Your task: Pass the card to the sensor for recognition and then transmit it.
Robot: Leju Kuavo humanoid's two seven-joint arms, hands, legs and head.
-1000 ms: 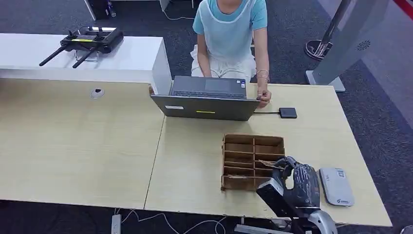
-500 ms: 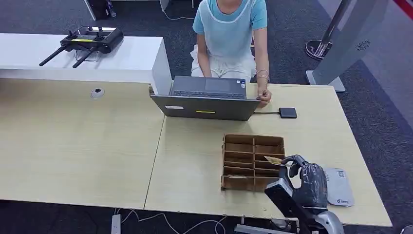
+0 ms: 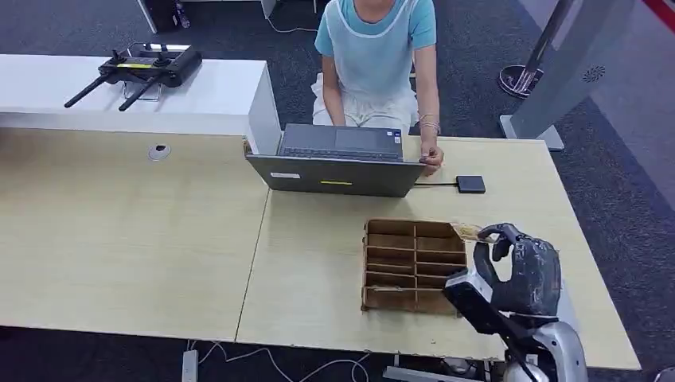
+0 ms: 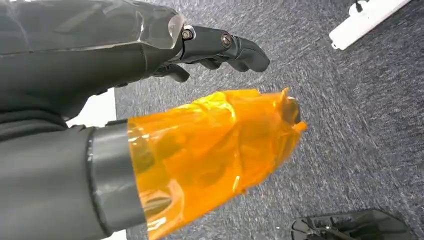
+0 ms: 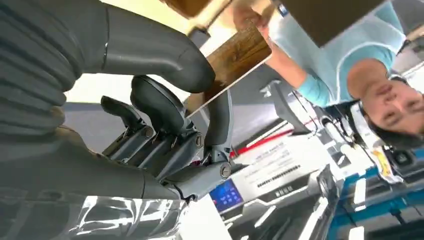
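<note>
Head view had the card (image 3: 468, 231) pinched in my right hand (image 3: 521, 274), thumb on one face and a finger on the other, lifted just past the far right corner of the box (image 3: 414, 265). It was a brownish, wood-looking card, held pretty flat. In the right wrist view the same card (image 5: 239, 56) stuck out from under my thumb (image 5: 150, 50), with the darker fingers (image 5: 155, 107) curled behind it, so that hand was definitely grasping it.

The box was a brown divided thing with a bunch of slots, sitting on the table (image 3: 127, 239) right beside my hand. My hand covered the spot to the right of the box, so I couldn't make out the sensor there.

Further back, an open laptop (image 3: 338, 159) faced a person (image 3: 376, 56) in a light blue top, one of their hands resting at the laptop's right edge. A small black square pad (image 3: 470, 184) lay just right of it on a cable. Way off on the white desk (image 3: 215, 91) at the far left sat a black controller (image 3: 143, 68) with antennas.

My left hand (image 4: 150, 100) hung over grey carpet (image 4: 350, 125), thumb wrapped in orange film, dark fingers slightly curled, and it held nothing.
</note>
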